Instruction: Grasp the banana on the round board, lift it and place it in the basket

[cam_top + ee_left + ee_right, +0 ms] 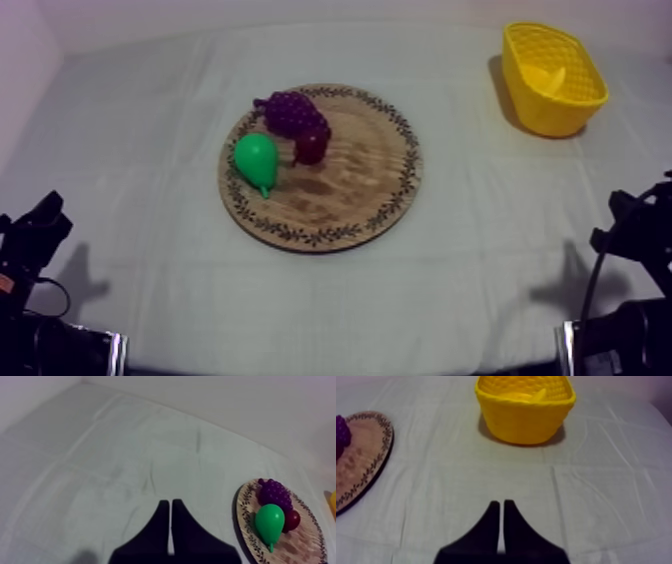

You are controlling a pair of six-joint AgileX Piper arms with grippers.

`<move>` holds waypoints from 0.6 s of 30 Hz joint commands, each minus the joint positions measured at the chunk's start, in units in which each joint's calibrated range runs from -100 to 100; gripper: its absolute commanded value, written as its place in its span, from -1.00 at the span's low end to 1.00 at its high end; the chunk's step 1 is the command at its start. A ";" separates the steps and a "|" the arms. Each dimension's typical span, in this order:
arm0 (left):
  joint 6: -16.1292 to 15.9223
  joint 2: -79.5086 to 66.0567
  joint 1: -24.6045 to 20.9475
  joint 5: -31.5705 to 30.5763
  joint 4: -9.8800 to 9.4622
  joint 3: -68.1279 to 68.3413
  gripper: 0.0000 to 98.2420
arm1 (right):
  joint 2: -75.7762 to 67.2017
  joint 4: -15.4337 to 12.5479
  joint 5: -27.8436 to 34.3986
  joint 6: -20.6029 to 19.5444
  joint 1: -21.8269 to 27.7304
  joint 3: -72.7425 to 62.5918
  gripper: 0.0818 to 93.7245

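The banana [553, 78] lies inside the yellow basket [545, 120], which stands at the upper right of the top view on the grey-white tabletop [450, 290], well apart from the round wooden board [370, 190] at the centre of the frame. The banana is nearly the same yellow as the basket, so little of its outline can be traced; in the right wrist view one end shows above the rim of the basket. On the board's upper left part sit a bunch of grapes [292, 110], a green pear [257, 158] and a small red fruit [311, 147]. The pear lies just below and left of the grapes, and the red fruit sits beside the pear and under the grapes. The rest of the board is bare wood inside its patterned rim. The left gripper [171, 505] has its two black fingers pressed together into a narrow wedge with nothing between them, over bare cloth and off to the side of the board. The right gripper [501, 505] is likewise closed on nothing, over bare cloth, pointing toward the basket, with the board's edge off to one side. In the top view both arms sit low, at the lower left and lower right corners.
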 commanded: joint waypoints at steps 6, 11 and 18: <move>0.01 -0.03 -0.03 0.02 -0.01 0.03 -1.00 | -0.41 -0.06 -3.63 3.18 0.39 0.94 -0.99; 0.01 -0.03 -0.03 0.02 -0.01 0.03 -1.00 | -0.44 -0.10 -6.37 6.47 0.41 1.49 -0.99; 0.01 -0.03 -0.03 0.02 -0.01 0.03 -1.00 | -0.45 -0.11 -6.87 5.82 0.41 1.59 -0.99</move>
